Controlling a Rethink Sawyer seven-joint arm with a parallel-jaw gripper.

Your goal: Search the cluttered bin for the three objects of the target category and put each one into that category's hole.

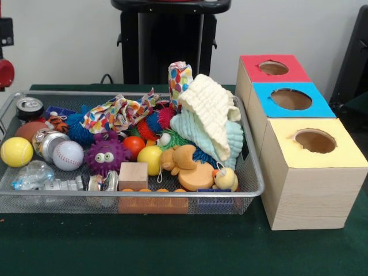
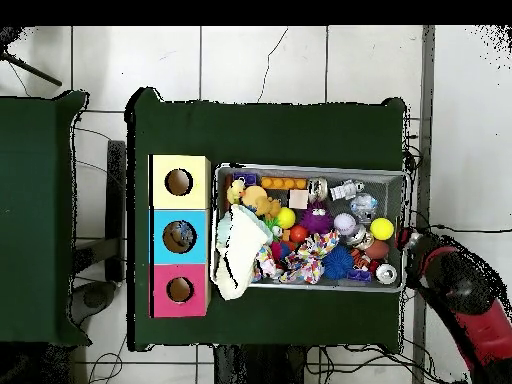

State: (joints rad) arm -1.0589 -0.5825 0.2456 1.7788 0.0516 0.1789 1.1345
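Note:
A wire mesh bin (image 1: 172, 195) holds a jumble of things: a yellow ball (image 1: 16, 152), a baseball (image 1: 68, 155), an orange ball (image 1: 134, 145), a second yellow ball (image 1: 150, 158), a purple spiky toy (image 1: 105, 155), a wooden block (image 1: 133, 175), a drink can (image 1: 29, 107), a rubber duck (image 1: 225, 178) and cloths. Right of the bin stand three boxes with round holes: red (image 1: 287, 72), blue (image 1: 261, 100) and yellow (image 1: 287, 149). In the overhead view my red arm (image 2: 465, 295) ends beside the bin's right end (image 2: 403, 215), outside it. Its gripper shows only as a dark end.
A cream waffle cloth (image 1: 210, 112) drapes over the bin's right end, over a pale green one. A spotted cloth (image 1: 118, 112) covers toys at the back. Green table surface (image 1: 172, 247) lies in front of the bin. A second dark table (image 2: 35, 220) stands beyond the boxes in the overhead view.

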